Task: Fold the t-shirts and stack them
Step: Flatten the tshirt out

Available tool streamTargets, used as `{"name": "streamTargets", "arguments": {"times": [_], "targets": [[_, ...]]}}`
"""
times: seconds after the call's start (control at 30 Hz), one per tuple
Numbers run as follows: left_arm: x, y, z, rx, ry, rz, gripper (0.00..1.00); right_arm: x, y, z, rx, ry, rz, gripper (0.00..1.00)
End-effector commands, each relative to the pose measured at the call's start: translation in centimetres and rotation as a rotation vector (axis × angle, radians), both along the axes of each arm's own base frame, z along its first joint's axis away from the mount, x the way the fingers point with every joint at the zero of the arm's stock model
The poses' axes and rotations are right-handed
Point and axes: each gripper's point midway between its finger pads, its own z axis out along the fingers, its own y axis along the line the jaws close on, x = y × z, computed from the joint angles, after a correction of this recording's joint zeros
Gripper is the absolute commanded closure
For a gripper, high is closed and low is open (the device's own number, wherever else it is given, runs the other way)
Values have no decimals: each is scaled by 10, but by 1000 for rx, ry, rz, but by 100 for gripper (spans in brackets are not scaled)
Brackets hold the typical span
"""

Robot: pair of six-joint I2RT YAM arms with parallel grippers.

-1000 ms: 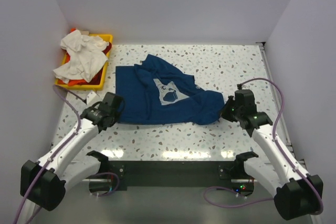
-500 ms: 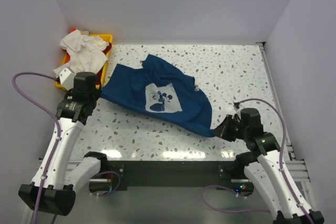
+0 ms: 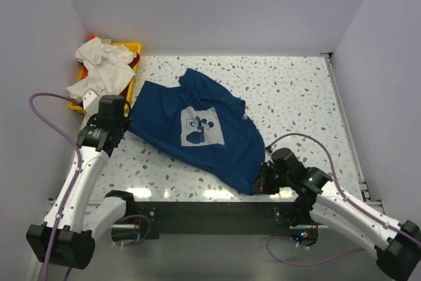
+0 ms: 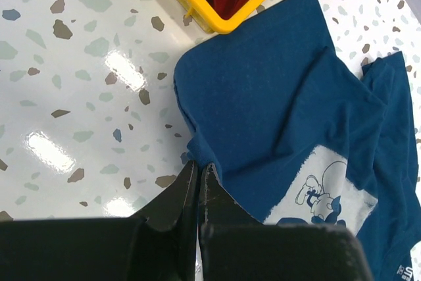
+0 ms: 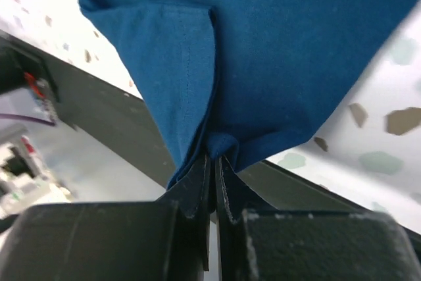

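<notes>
Dragged nearer than before, the navy t-shirt [image 3: 197, 129] stretches over the desk [image 3: 296, 97] between the left pincer [image 3: 127, 123], clamped on its edge near the tray [image 3: 133, 49], and the right pincer [image 3: 263, 179], clamped on its corner at the front edge. A white t-shirt [image 3: 99, 67] hides most of the tray.

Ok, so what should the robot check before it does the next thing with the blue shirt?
1. Left gripper shut on the blue t-shirt edge: ok.
2. Right gripper pinching another corner of it: ok.
3. Cartoon print facing up: ok.
4. Shirt lying flat: not ok, folds bunch near its far side.
5. Shirt apart from the yellow tray: cannot tell, they are very close.
</notes>
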Motion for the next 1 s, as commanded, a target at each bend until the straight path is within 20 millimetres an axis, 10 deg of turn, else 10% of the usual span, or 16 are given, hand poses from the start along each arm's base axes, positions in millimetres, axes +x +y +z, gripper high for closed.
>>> {"name": "streamTargets", "arguments": {"times": [0.0, 0.13, 0.3, 0.5, 0.63, 0.97], "targets": [[7, 3, 5, 7, -36, 3, 100, 6, 22, -9, -14, -25, -25, 100], [5, 3, 2, 9, -30, 0, 100, 7, 27, -15, -85, -83, 14, 93], [1, 3, -3, 12, -16, -4, 100, 40, 5, 24, -225, -248, -56, 34], [-1, 1, -5, 10, -15, -20, 100, 90, -32, 58, -461, -395, -192, 40], [1, -4, -4, -6, -17, -44, 100, 115, -48, 29, -467, -259, -211, 59], [2, -8, -1, -4, -31, -86, 100, 129, -53, -6, -426, -177, -258, 53]]}}
